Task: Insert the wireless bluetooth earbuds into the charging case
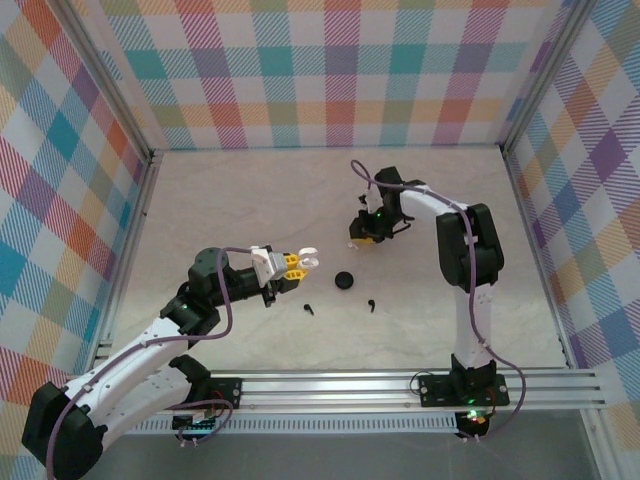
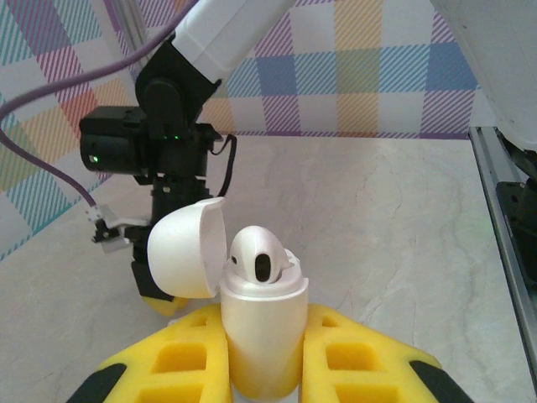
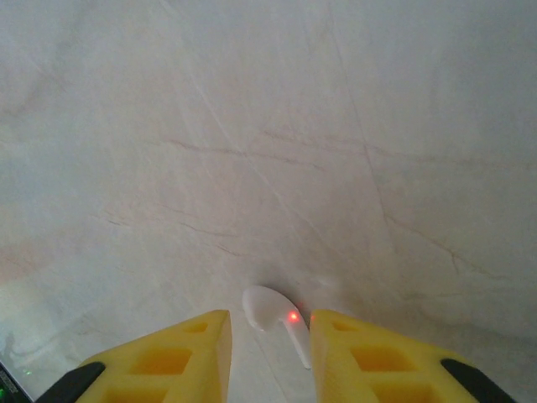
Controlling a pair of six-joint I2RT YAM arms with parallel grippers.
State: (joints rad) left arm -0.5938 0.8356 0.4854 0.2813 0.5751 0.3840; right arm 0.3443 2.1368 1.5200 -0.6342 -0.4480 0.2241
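Here left pincer (image 2: pixel 264 357) pinches the open charging case (image 2: pixel 262 306); right pincer (image 3: pixel 268 336) spread astride white earbud (image 3: pixel 265 307)

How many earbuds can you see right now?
4. Two black earbuds lie on the table; one white earbud sits in the open white case held by the left pincer; another white one lies between the right pincer's fingers.

- Tabletop (image 1: pixel 250 200): pale beige, marble-patterned, with thin darker veins that show close up in the right wrist view.
- Backdrop walls (image 1: pixel 340 70): pastel plaid in teal, orange, purple and yellow, on the back, left and right sides.
- Frame posts (image 1: pixel 112 95): silver metal, at both back corners.
- Slotted rail (image 1: pixel 340 385): silver, along the near table edge.
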